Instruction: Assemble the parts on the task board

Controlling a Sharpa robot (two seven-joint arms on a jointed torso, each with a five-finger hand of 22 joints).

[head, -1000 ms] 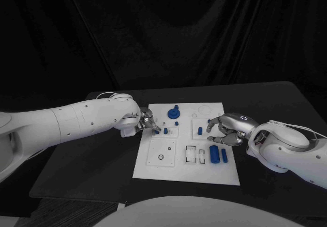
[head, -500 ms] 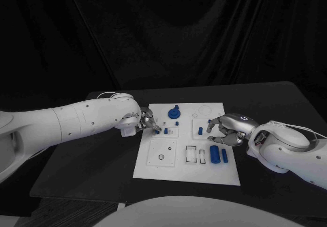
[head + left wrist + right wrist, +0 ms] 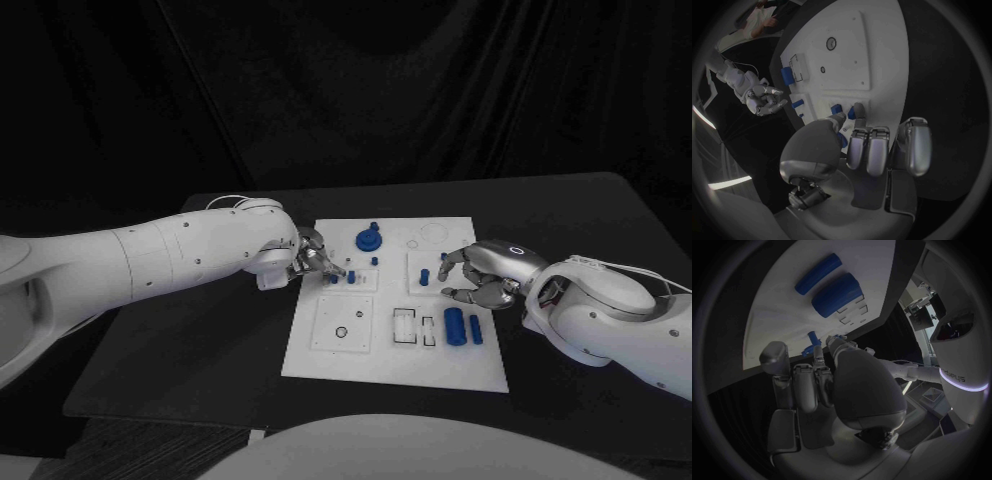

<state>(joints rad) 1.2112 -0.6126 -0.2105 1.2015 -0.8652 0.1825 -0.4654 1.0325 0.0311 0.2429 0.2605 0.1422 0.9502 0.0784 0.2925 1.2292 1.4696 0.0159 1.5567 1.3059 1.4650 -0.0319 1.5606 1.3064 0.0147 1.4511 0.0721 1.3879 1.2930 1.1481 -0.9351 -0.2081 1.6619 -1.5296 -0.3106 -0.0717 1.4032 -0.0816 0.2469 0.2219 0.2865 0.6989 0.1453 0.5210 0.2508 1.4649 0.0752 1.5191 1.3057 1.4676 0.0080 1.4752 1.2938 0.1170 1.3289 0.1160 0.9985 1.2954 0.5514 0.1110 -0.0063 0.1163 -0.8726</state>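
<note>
**boltfan:** Going left to right — the left hand (image 3: 310, 262) sits at the left edge of the task board (image 3: 361, 360), fingers (image 3: 869, 150) curled down onto a small blue peg (image 3: 852, 112) in the upper-left block of the board. Looks like it's pinching or pressing that peg; from these angles nobody could tell which, or whether it's a real grip. Guess is the hand stays low so the peg goes in straight.

**mira_k:** Agreed. Middle of the board there's a round blue knob (image 3: 368, 239) standing near the far edge, with a few more small blue pegs (image 3: 374, 262) just below it. Nearer the robot, a blue cylinder (image 3: 453, 326) and a slimmer blue bar (image 3: 475, 329) lie side by side next to the empty rectangular slots (image 3: 407, 326) — probably parked there until their turn.

**boltfan:** Then the right hand (image 3: 479, 275) over the board's right side, fingers (image 3: 806, 388) curled in near an upright blue pin (image 3: 811, 344). Not touching it, looks like; there's a gap.

**mira_k:** All on the black desk (image 3: 173, 350). Writing-wise, nothing readable on the board; the right wrist view catches a word on the robot's body, too small to read.
</note>
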